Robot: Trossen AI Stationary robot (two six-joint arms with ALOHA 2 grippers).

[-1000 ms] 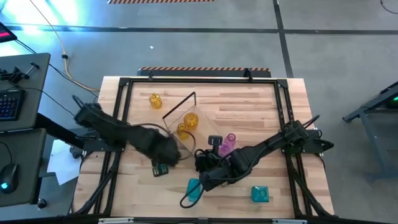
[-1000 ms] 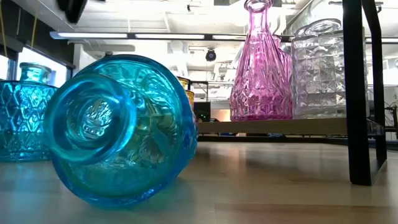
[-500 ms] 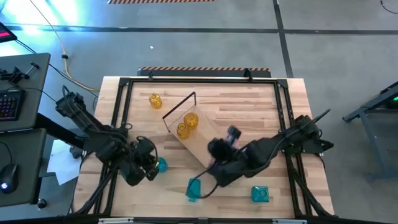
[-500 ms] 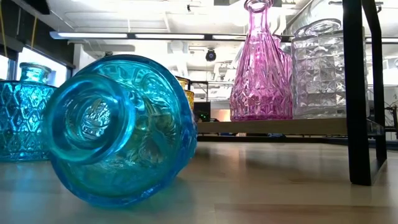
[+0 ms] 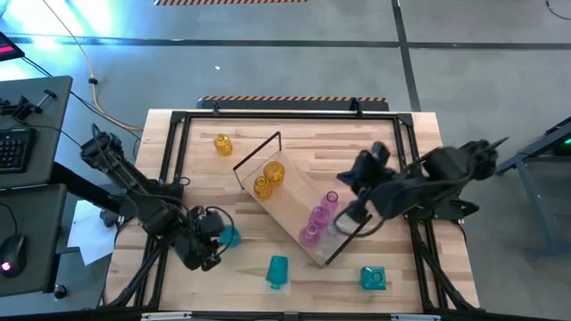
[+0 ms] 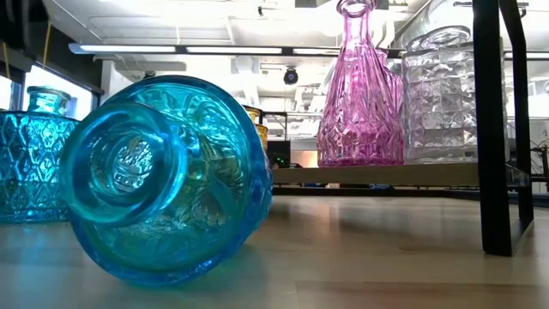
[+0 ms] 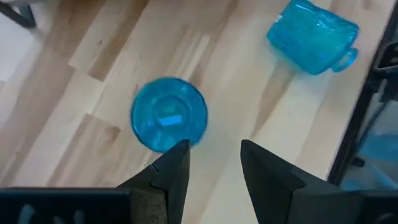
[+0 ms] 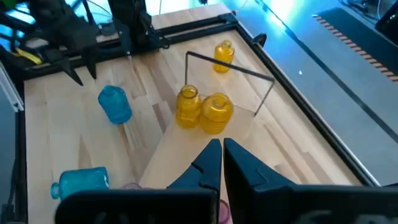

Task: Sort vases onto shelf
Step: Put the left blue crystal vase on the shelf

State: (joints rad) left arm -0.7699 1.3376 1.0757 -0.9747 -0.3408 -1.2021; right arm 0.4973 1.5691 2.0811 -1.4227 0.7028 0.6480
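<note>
Low view: the tipped teal vase (image 6: pixel 163 176) hides most of the amber vase (image 6: pixel 257 124) behind it; a second teal vase (image 6: pixel 34 154) is cut off by the left edge; the pink vase (image 6: pixel 442 94) and the shelf (image 6: pixel 377 174) frame post run out past the top edge

High view: the right arm covers the clear vase end of the shelf, and the left hand (image 5: pixel 207 242) partly overlaps a teal vase (image 5: pixel 230 236)

Right wrist view: the pink vases are all but hidden behind the right hand (image 8: pixel 221 163)
</note>
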